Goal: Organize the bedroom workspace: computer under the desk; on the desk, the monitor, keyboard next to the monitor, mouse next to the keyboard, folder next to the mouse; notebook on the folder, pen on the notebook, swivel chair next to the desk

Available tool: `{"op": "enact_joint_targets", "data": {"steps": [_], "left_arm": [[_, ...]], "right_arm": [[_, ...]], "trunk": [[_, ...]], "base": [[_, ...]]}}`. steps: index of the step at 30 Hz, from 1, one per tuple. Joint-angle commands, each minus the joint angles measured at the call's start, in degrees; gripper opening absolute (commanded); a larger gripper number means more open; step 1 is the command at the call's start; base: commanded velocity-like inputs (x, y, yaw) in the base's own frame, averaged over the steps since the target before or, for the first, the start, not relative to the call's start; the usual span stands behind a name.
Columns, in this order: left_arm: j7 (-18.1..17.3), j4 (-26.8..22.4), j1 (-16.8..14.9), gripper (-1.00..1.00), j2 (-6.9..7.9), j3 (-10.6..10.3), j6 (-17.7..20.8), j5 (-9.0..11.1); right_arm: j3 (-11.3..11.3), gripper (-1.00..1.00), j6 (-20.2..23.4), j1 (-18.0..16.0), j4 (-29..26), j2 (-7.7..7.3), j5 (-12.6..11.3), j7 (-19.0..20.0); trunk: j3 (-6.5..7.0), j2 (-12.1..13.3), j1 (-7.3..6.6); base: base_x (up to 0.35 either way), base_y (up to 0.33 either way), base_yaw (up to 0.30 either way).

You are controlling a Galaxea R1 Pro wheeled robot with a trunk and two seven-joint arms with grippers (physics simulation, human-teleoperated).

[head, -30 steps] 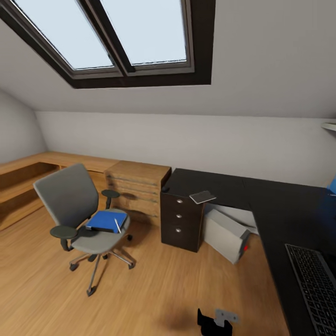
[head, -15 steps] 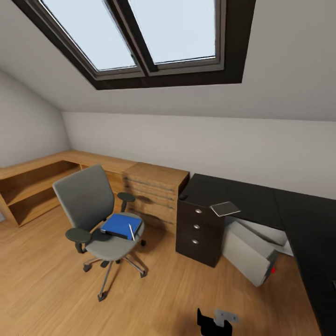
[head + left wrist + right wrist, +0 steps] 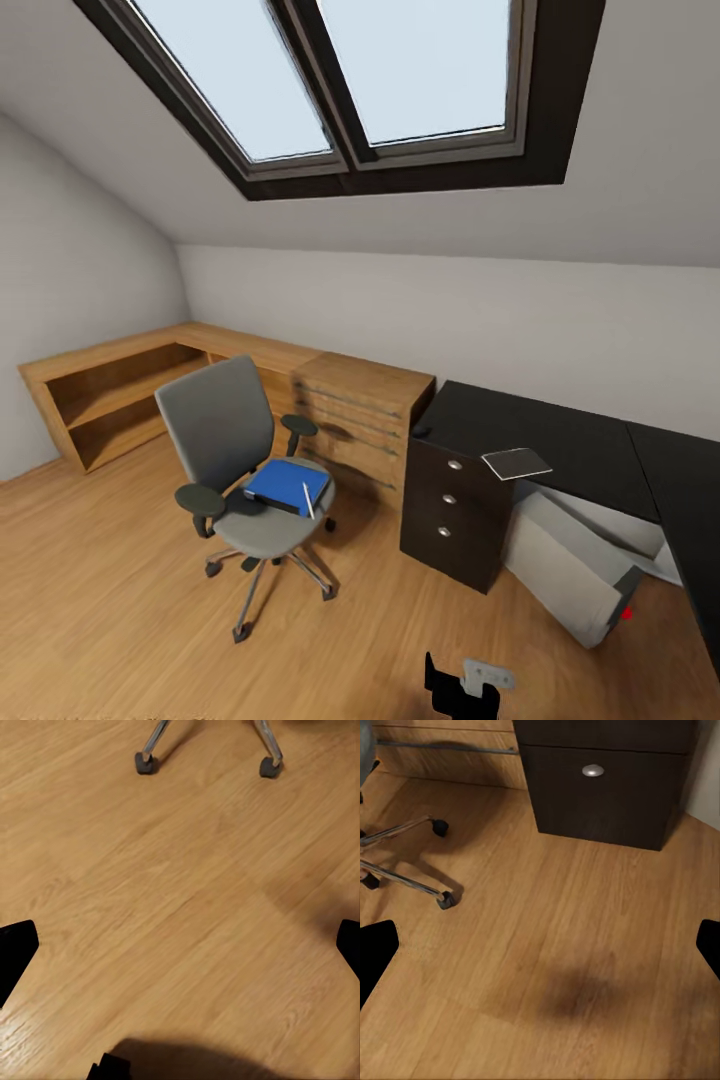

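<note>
The grey swivel chair [image 3: 222, 430] stands on the wood floor, left of the black desk [image 3: 560, 445]. The blue folder [image 3: 288, 484] lies on its seat with the white pen [image 3: 308, 500] on top. On the desk corner above the drawers [image 3: 450, 497] lies the thin grey notebook [image 3: 516, 463], and a small dark mouse [image 3: 421, 431] sits at the desk's left end. The pale computer [image 3: 565, 570] leans tilted under the desk. My left gripper [image 3: 180, 949] and right gripper [image 3: 540, 949] hang open over bare floor. Monitor and keyboard are out of view.
A light wooden drawer chest [image 3: 365, 415] stands between chair and desk, joined to a low wooden shelf [image 3: 105, 385] along the left wall. Chair casters [image 3: 145, 763] lie ahead of the left gripper. A desk drawer [image 3: 593, 771] and chair legs [image 3: 405, 874] lie ahead of the right.
The whole view has swung to the left, so the chair, chest and desk sit further right in the picture and the keyboard has left the frame. The things themselves have not moved.
</note>
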Motion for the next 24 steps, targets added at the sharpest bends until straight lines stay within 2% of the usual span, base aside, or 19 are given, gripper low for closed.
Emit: {"op": "enact_joint_targets", "data": {"steps": [1,8,24], "left_arm": [[-0.3,0.1,-0.1,1.0,0.0,0.1,-0.1,0.6],[-0.3,0.1,-0.1,1.0,0.09,0.0,-0.1,0.6],[-0.3,0.1,0.0,1.0,0.12,0.1,0.2,0.6]], "right_arm": [[-0.3,1.0,-0.2,0.0,0.0,0.0,0.6,-0.3],[-0.3,1.0,-0.3,0.0,0.0,-0.11,0.6,-0.3],[-0.3,1.0,-0.3,0.0,-0.1,-0.47,0.6,-0.3]], "trunk": [[-0.01,-0.1,0.01],[0.46,-0.1,0.01],[1.37,-0.1,0.01]], "base": [[0.03,0.0,0.198],[0.18,0.0,0.197],[0.321,0.0,0.169]]}}
